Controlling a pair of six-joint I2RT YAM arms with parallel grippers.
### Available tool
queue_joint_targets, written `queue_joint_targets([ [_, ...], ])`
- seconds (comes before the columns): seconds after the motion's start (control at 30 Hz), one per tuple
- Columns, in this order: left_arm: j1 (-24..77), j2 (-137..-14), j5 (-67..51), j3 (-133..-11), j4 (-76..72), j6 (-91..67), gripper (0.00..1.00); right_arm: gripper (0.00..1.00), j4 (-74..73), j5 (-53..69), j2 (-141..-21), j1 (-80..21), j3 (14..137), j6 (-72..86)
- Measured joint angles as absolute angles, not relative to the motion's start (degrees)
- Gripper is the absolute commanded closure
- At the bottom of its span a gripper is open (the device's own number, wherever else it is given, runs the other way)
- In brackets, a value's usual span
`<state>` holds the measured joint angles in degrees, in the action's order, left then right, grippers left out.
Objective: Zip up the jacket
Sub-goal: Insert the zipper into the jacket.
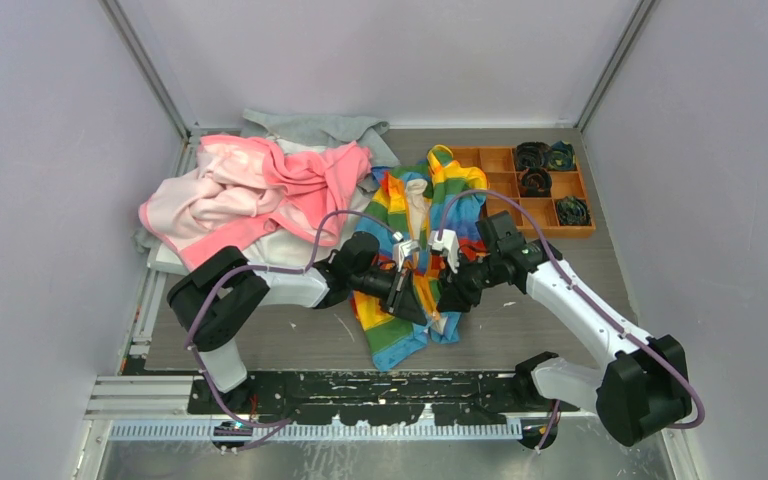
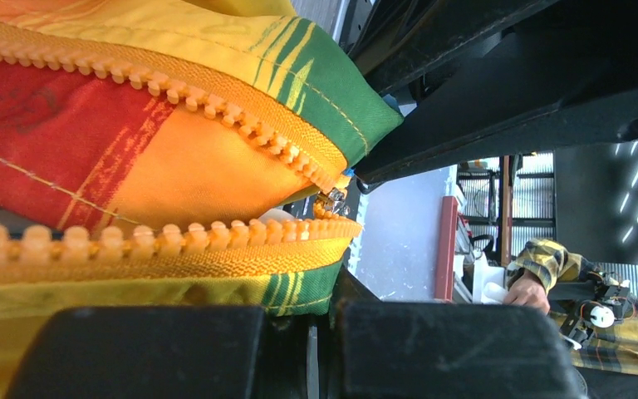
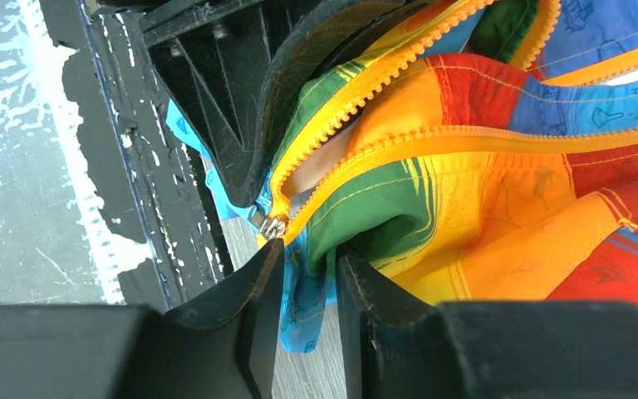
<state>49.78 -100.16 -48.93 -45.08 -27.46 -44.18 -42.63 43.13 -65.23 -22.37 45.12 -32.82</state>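
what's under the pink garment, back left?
A grey garment pokes out from beneath the pink garment along its far edge. How far it runs underneath, and whether anything else lies there, cannot be seen: the pink garment covers it.

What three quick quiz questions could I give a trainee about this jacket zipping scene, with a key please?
1. True or false: the jacket has its zipper closed right up to the collar.
2. What lies in the orange tray at the table's far right? A: dark rolled bundles. B: spoons. C: scissors.
3. Fill the gap: the left pincer is shut on the ___ near the slider.

Key: 1 false, the tooth rows stand apart above the slider, which sits low near the hem. 2 A. 3 jacket.
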Motion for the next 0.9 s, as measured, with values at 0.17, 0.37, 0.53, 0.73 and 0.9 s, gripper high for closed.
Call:
queue_joint_targets([
  [0.17,49.78,-100.16,-49.06,-45.08,-27.09,-44.58,1.0,0.56,-44.05,42.68,-65.23,-22.37,45.6,-33.34],
  [0.37,49.8,-100.16,-49.15,-45.08,-26.65,-44.64,1.0,0.46,-45.89,42.0,-64.64,-22.28,46.72,-34.17],
  [0.53,49.8,-100.16,-49.34,-45.08,-26.26,-44.8,1.0,0.43,-48.14,40.97,-63.33,-21.89,48.49,-35.2],
  [0.73,49.91,-100.18,-49.63,-45.08,-26.22,-45.01,1.0,0.37,-55.4,39.92,-63.16,-21.61,54.04,-41.36],
  [0.9,50.33,-100.18,-49.74,-45.08,-26.28,-45.25,1.0,0.3,-67.88,41.98,-64.6,-21.61,63.99,-55.83],
])
